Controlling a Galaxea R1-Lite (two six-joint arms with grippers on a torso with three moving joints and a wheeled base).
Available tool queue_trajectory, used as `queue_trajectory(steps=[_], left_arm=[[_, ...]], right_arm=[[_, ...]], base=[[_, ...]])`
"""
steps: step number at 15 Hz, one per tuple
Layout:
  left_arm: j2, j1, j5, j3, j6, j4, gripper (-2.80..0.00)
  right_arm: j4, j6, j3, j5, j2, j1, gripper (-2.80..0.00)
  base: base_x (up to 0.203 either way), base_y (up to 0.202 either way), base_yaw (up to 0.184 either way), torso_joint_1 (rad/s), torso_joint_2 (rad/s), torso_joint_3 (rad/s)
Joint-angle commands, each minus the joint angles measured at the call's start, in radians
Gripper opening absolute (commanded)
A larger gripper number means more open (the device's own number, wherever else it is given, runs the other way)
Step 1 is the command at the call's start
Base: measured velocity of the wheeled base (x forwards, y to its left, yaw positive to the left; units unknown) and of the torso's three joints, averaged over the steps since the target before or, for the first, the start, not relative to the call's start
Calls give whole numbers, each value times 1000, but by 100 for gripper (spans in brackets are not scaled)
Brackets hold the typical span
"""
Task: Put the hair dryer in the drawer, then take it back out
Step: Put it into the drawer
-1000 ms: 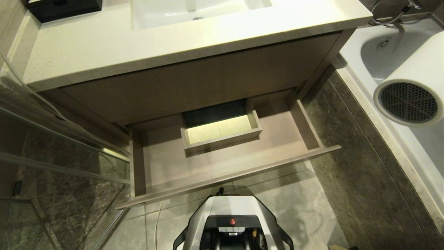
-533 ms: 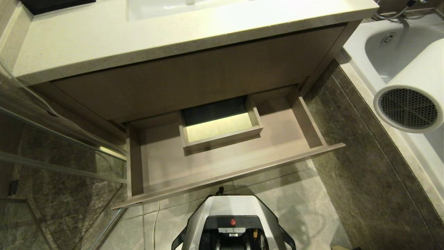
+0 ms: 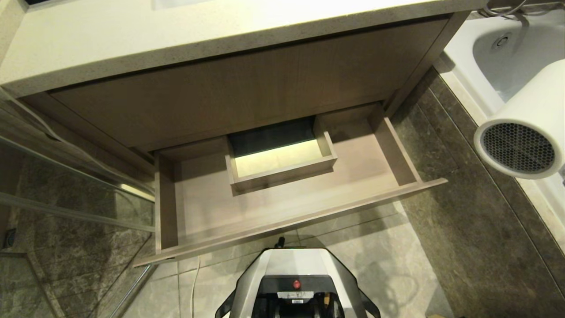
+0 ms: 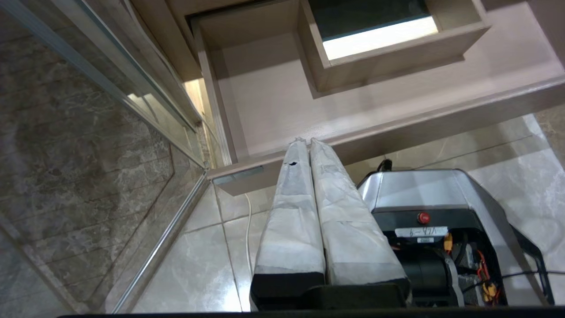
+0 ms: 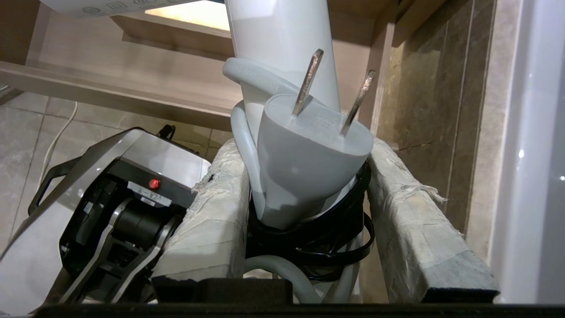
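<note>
hair dryer (image 3: pixel 525 128): white, held up in the air at the right edge of the head view, over the rim of the bathtub (image 3: pixel 494 66), well apart from the drawer; its round honeycomb grille faces the camera.
handle and plug: in the right wrist view the white handle (image 5: pixel 282 44) runs up from between the padded fingers, with the grey cord wound round it and the two-pin plug (image 5: pixel 309 145) resting against it, pins pointing up.
right hand (image 5: pixel 304 212): partly closed, its two taped fingers (image 5: pixel 410 221) pressed on the handle and cord bundle from both sides.
drawer (image 3: pixel 212 207): pulled out below the wood front panel of the vanity, nothing lying on its pale floor; a boxed cutout (image 3: pixel 282 161) sits at the middle back, lit yellow inside.
counter (image 3: pixel 132 39): pale stone top above the drawer.
left hand (image 4: pixel 305 142): fingers pressed together, holding nothing, tips seen just in front of the drawer's front edge, above the tiled floor.
robot base (image 3: pixel 295 282): on the tiled floor just before the drawer front.
glass panel (image 3: pixel 66 203): left of the drawer.
</note>
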Motion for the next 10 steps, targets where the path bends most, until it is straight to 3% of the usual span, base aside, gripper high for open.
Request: queue_trajectory(steps=[1,4,10], left_arm=[[0,0,0,0,0,0,-280],[0,0,0,0,0,0,-280],[0,0,-1,0,0,0,-280]], right_arm=[[1,1,10,1,1,0,-280],[-6,3,19,1,1,0,-280],[-16,3,30,1,3,0,-280]], base=[[0,0,0,-231,378,134],[0,0,0,-258,404,139],[0,0,0,-365,530,158]])
